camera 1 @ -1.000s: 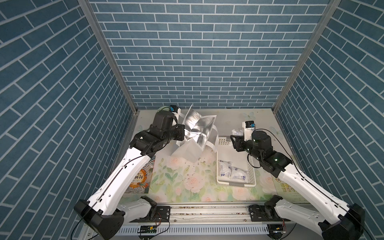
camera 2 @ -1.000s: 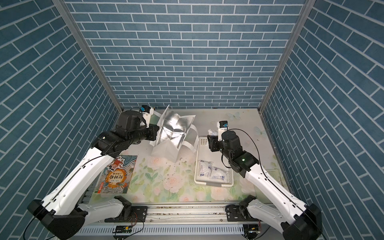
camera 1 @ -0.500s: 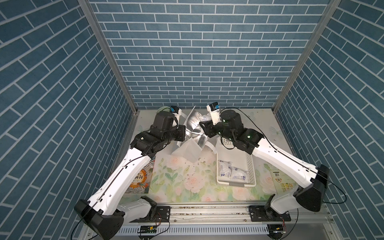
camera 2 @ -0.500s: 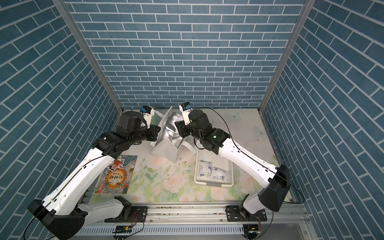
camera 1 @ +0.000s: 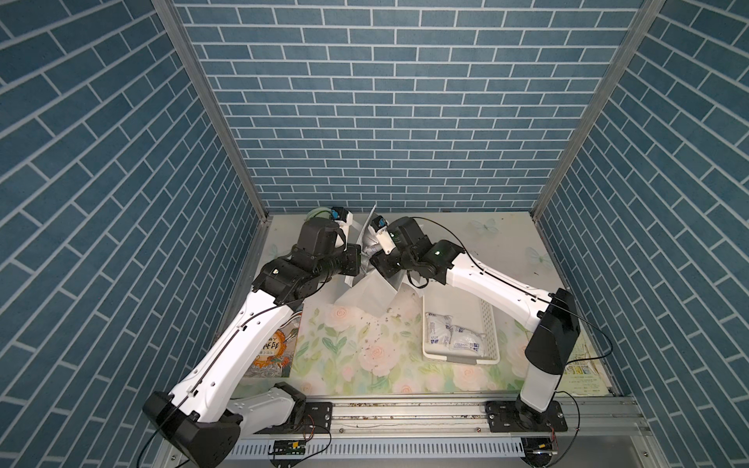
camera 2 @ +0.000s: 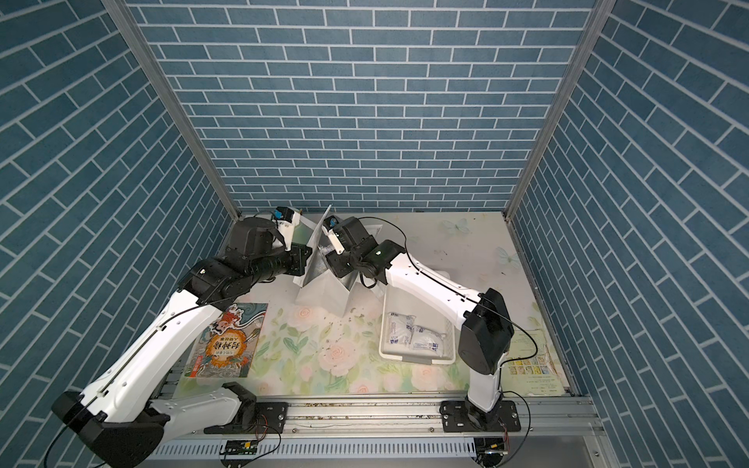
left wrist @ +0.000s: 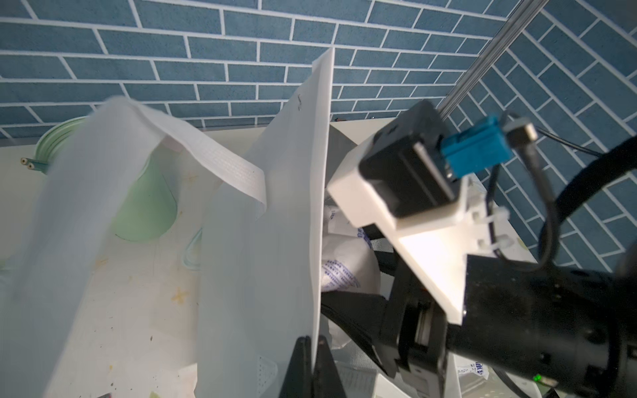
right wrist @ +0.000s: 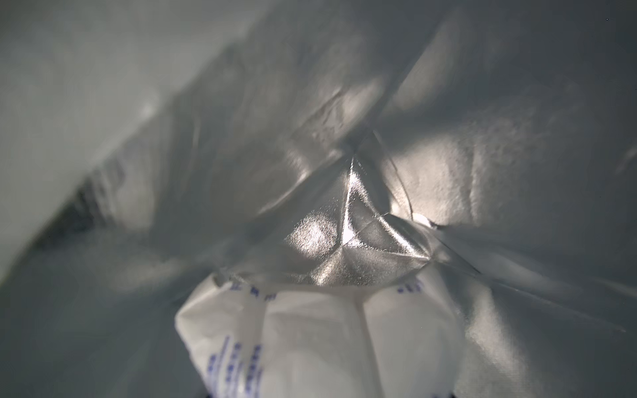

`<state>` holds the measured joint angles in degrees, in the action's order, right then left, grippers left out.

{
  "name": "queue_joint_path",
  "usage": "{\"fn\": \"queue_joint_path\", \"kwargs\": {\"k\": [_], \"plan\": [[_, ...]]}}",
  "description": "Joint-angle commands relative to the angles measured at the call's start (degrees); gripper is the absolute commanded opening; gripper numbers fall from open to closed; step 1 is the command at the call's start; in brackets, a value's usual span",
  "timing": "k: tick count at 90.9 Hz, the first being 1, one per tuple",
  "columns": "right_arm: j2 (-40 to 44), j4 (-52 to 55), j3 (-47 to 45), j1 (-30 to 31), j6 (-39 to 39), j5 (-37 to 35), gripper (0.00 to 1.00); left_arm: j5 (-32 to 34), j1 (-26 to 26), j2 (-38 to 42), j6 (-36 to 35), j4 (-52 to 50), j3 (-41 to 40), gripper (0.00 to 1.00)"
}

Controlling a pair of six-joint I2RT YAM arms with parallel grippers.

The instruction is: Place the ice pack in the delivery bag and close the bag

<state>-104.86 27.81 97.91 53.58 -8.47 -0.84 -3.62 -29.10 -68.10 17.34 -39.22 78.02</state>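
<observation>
The delivery bag point(camera 1: 369, 295), white outside with silver foil lining point(right wrist: 362, 248), stands at the back of the mat in both top views. My left gripper point(left wrist: 313, 339) is shut on the bag's upright side wall point(left wrist: 275, 241) and holds the mouth open. My right gripper point(camera 2: 336, 263) reaches into the bag's mouth from the right. It is shut on an ice pack point(right wrist: 320, 344), a white pouch with blue print, also seen between its black fingers in the left wrist view point(left wrist: 344, 262). The pack fills the near part of the right wrist view and hides the fingertips.
A white perforated basket point(camera 1: 492, 324) to the right of the bag holds two more ice packs point(camera 1: 437, 334). A colourful book point(camera 2: 227, 344) lies at front left under my left arm. A green cup point(left wrist: 148, 206) lies behind the bag. A printed sheet point(camera 2: 535, 364) lies at front right.
My right arm has swung left from above the basket to the bag, carrying the ice pack, and its gripper is now inside the bag's mouth. The left gripper keeps its hold.
</observation>
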Motion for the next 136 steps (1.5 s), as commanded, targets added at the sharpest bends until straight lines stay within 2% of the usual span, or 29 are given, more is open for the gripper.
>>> {"fn": "queue_joint_path", "kwargs": {"k": [1,28,47,60,71,77,116,126,132,136], "plan": [[-0.5,2.7,1.8,1.9,2.5,3.6,0.0,1.6,0.2,0.0,0.4,0.1,-1.5,0.0],[-2.2,2.9,-3.1,2.0,-0.1,3.0,0.0,8.7,0.2,-1.3,1.2,0.7,-3.5,0.0],[1.1,-1.2,-8.5,2.0,-1.7,2.5,0.0,12.9,0.3,-2.7,1.2,0.7,-3.1,0.0],[1.4,-1.7,-8.5,2.1,-1.7,4.2,0.0,10.5,0.3,-2.9,1.6,1.2,-1.8,0.0],[-2.5,2.1,-4.7,2.1,-1.4,4.3,0.0,2.4,0.2,-1.6,1.4,4.3,-2.7,0.0],[-4.8,4.5,-2.7,2.0,-1.3,3.8,0.0,0.3,0.2,-1.3,1.3,4.8,-2.8,0.0],[-14.7,8.7,2.8,2.1,-0.3,4.8,0.0,6.4,0.2,-1.6,1.6,3.6,-4.3,0.0],[-14.6,7.8,2.7,2.1,-0.4,7.3,0.12,6.9,0.2,-1.6,1.8,3.3,-4.8,0.0],[-13.5,6.3,1.8,2.1,-0.8,7.9,0.33,7.4,0.2,-1.6,1.7,3.3,-5.1,0.0],[-12.7,5.7,1.4,2.1,-1.0,8.1,0.43,7.9,0.3,-1.5,1.9,3.2,-5.2,0.0]]}}
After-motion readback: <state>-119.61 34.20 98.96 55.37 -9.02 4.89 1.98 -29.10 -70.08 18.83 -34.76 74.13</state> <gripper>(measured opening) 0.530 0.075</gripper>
